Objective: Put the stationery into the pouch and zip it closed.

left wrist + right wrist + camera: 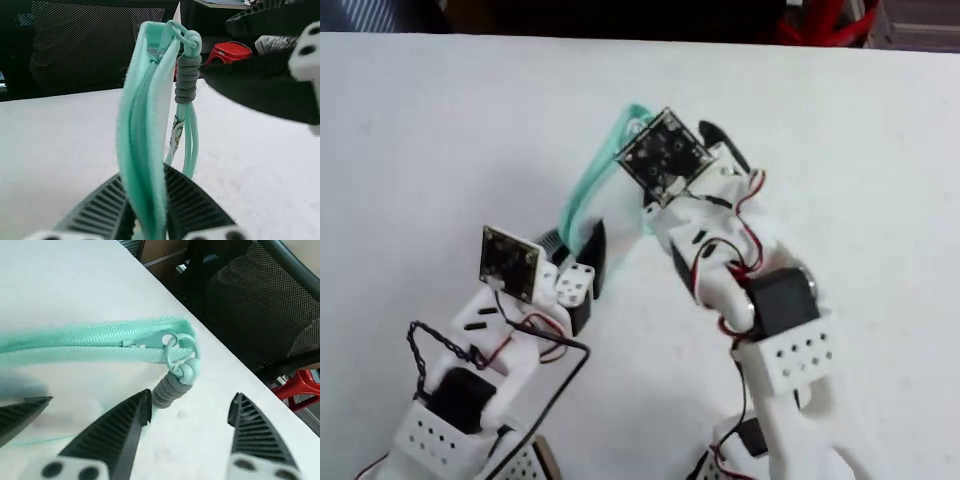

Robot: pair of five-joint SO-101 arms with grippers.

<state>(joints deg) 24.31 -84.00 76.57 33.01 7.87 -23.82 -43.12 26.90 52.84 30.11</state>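
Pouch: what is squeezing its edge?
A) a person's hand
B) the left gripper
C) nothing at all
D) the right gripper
B: the left gripper is shut on the pouch, and the pouch's green edge stands pinched between the gripper's dark fingers.

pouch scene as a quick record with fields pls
pouch: mint green, standing on edge on the white table, zip side up
zip: looks closed along the stretch that shows
zip pull: ring with a grey cord wrap, hanging at the pouch's far end
left end effector: shut on the pouch's near end
right end effector: open, right by the zip pull, contact unclear
stationery: none in sight
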